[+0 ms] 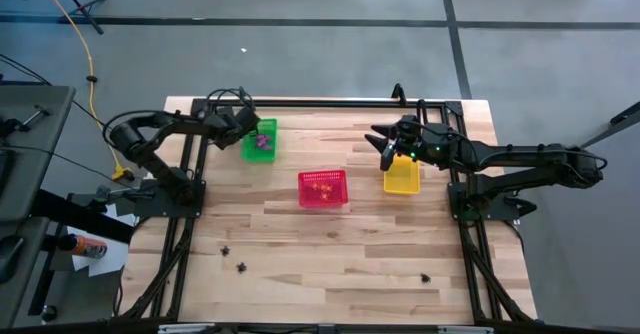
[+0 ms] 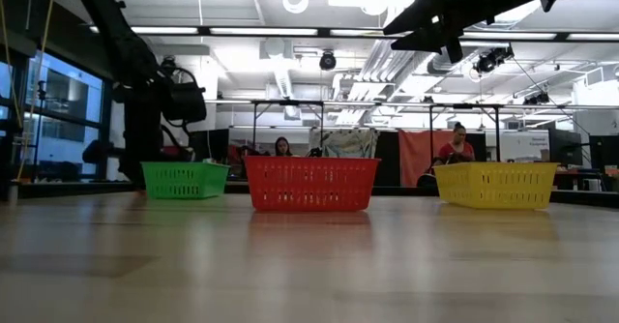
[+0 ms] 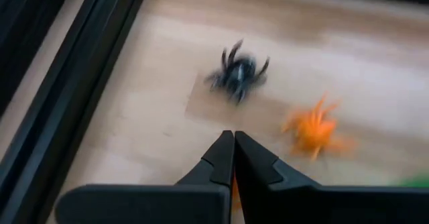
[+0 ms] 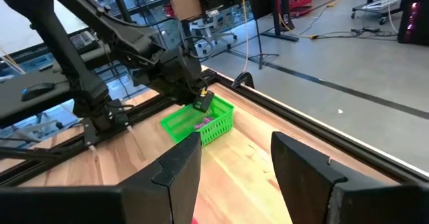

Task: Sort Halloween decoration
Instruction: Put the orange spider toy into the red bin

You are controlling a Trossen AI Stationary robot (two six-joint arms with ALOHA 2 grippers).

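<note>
Halloween decoration pieces lie scattered: three black trinkets (image 1: pixel 241 267) sit on the near part of the table (image 1: pixel 330 244), well apart from the baskets, purple pieces rest inside the green basket (image 1: pixel 259 140), and orange ones inside the red basket (image 1: pixel 323 189). The left wrist view shows a black spider (image 3: pixel 237 73) and an orange spider (image 3: pixel 314 128) on the wood just beyond the fingertips.

The left gripper (image 3: pixel 234 143) is beside the green basket at the table's far left; its fingers are pressed together with nothing visible between them. Whether an orange scrap below the tips is held cannot be told. The right gripper (image 4: pixel 234 158) hangs over the yellow basket (image 1: pixel 402 176), jaws part open and empty.

Judgement: the step in hand is a pick-up beside the green basket, and the closure appears to have missed both spiders. To do it well, reopen, centre over one spider's body, descend to the wood, then close.
</note>
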